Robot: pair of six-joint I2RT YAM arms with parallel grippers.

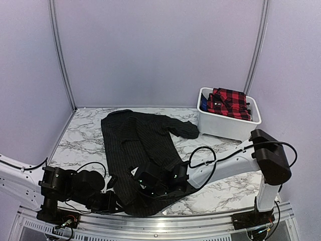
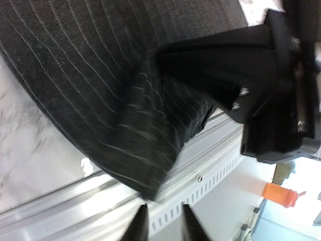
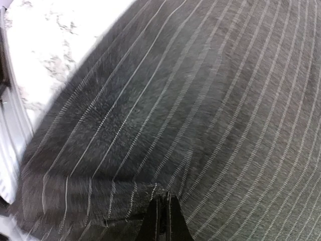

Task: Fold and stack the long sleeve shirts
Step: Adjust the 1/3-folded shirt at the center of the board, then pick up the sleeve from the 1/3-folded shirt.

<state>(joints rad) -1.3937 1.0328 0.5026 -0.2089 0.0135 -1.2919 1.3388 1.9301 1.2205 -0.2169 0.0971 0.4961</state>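
A black pinstriped long sleeve shirt [image 1: 135, 140] lies spread on the marble table [image 1: 80, 140], its hem reaching the near edge. My right gripper [image 1: 144, 179] rests low on the hem part; in the right wrist view its jaws [image 3: 163, 211] are shut on a small gathered fold of the shirt [image 3: 200, 100]. My left gripper [image 1: 114, 200] sits at the shirt's near left corner. In the left wrist view it [image 2: 161, 221] stands slightly open with nothing between the fingers, just below the hanging corner of the shirt [image 2: 100, 90]. A red-and-black plaid shirt [image 1: 229, 103] lies in the bin.
A white bin [image 1: 220, 128] stands at the back right of the table, with something blue [image 1: 203, 104] beside the plaid. The metal rail [image 2: 210, 165] of the table's near edge runs under the left gripper. The right arm's body [image 2: 261, 85] is close on its right.
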